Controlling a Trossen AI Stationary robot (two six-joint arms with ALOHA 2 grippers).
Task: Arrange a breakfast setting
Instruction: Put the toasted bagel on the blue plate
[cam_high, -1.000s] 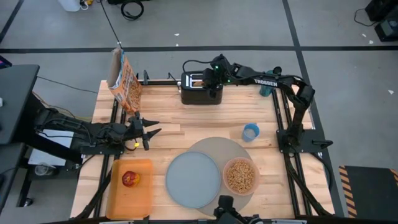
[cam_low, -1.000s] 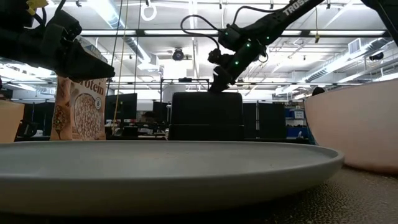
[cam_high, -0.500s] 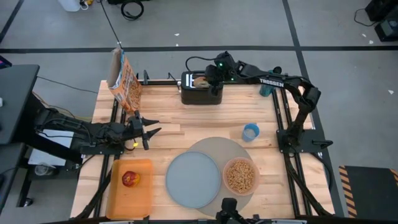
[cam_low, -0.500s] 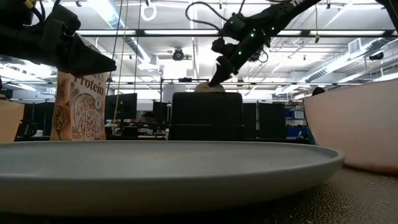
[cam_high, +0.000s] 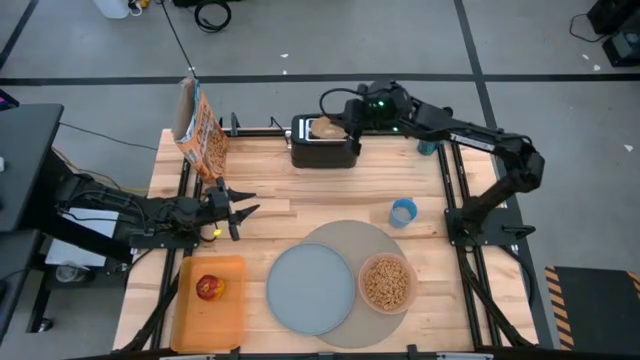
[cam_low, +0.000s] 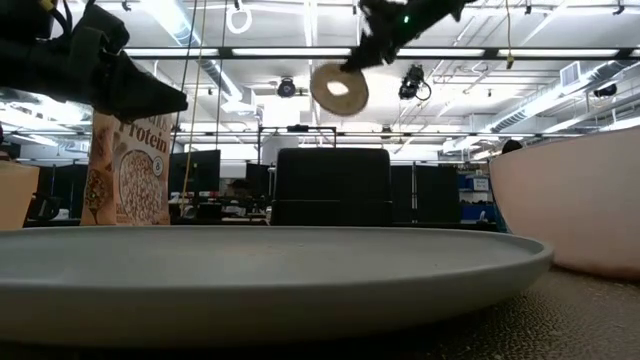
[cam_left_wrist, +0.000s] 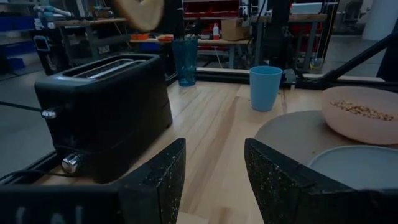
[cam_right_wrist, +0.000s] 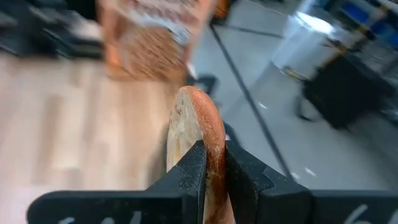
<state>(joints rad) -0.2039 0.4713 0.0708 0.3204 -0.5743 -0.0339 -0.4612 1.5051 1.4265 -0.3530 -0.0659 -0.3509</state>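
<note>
Holding bagel half (cam_low: 338, 89) edge-on in my right gripper (cam_right_wrist: 210, 163), jaws pinched on its rim, toaster (cam_high: 323, 143) right below.
Light, crusty, crumbly: I'd keep the pinch gentle. Left gripper (cam_left_wrist: 212, 169) idles part-open, plate (cam_high: 311, 289) beyond its tips.

Bright overhead strip lighting; right wrist view motion-blurred.

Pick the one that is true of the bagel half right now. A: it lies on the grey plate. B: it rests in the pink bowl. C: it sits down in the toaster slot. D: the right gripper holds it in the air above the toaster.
D: the right gripper pinches the bagel half by its edge, clear above the toaster.
</note>
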